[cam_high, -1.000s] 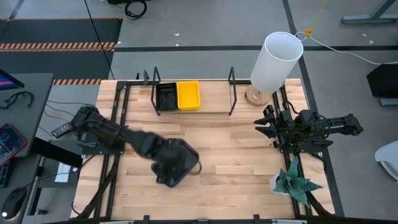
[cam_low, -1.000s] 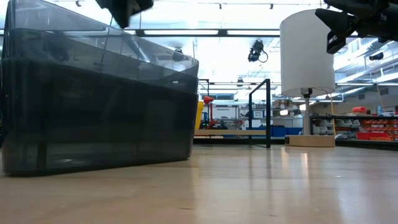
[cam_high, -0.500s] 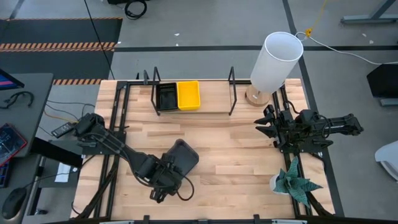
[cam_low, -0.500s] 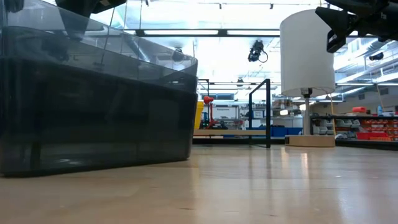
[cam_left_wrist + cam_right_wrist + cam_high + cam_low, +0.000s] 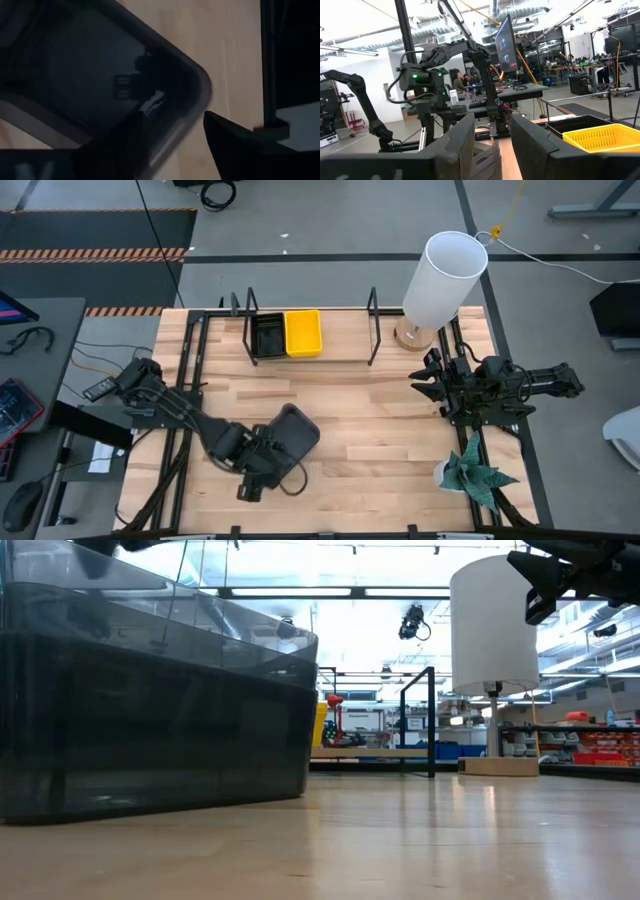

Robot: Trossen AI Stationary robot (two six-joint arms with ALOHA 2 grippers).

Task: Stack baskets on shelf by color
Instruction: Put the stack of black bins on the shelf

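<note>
A larger translucent dark grey basket stands on its bottom on the wooden tabletop, and it fills the left of the low view. My left gripper is open and points down at the basket's near left corner. One finger is over the inside and the other finger is outside the wall. A small black basket and a small yellow basket stand side by side on the shelf. My right gripper waits open at the right, clear of everything. My left gripper's fingers stand on either side of the grey basket's wall beside its corner, coming from above. I cannot tell whether either finger touches the wall. The basket rests flat on the table.
A white cylinder lamp stands at the far right, just behind my right arm. A small green plant stands at the near right. Bare tabletop lies between the grey basket and the shelf.
My left gripper has gone from above the middle of the grey basket toward the table's near left, to the basket's near left corner. The basket shows mostly uncovered now.
</note>
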